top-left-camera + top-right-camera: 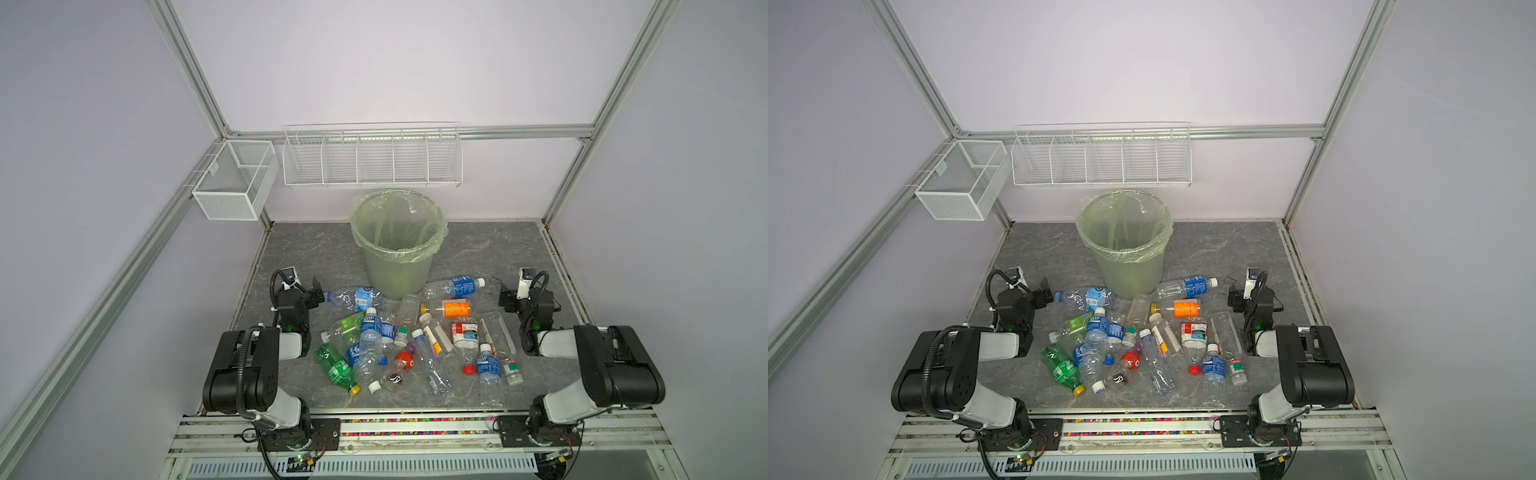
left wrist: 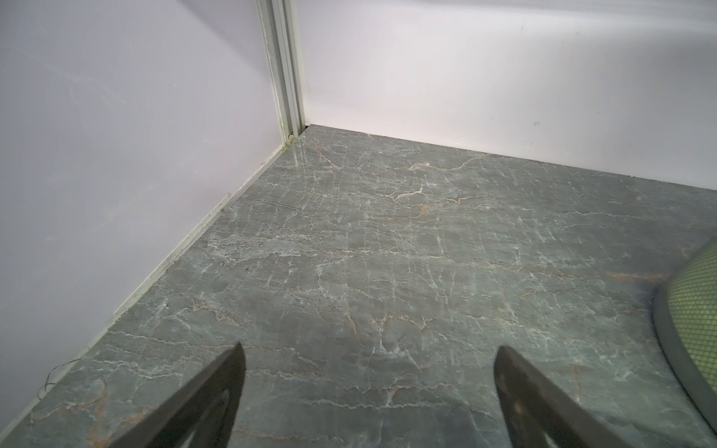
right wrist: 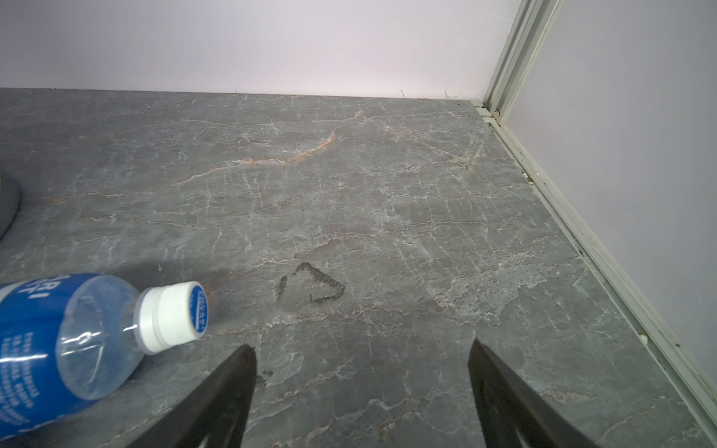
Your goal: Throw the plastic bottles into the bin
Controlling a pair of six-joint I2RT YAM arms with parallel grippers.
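Clear crinkled plastic bottles (image 1: 371, 336) strewn beside tapered, bag-lined bin (image 1: 395, 274).

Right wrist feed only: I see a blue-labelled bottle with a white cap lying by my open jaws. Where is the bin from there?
Observer: The bin stands just beyond the base end of that blue-labelled bottle, at the middle of the table.
Operator: Anything in it yet?
Observer: In both top views only the pale green bag shows inside, no bottle.
Operator: And the left gripper?
Observer: The left gripper is open and empty, near a crushed bottle on the bin's other side.
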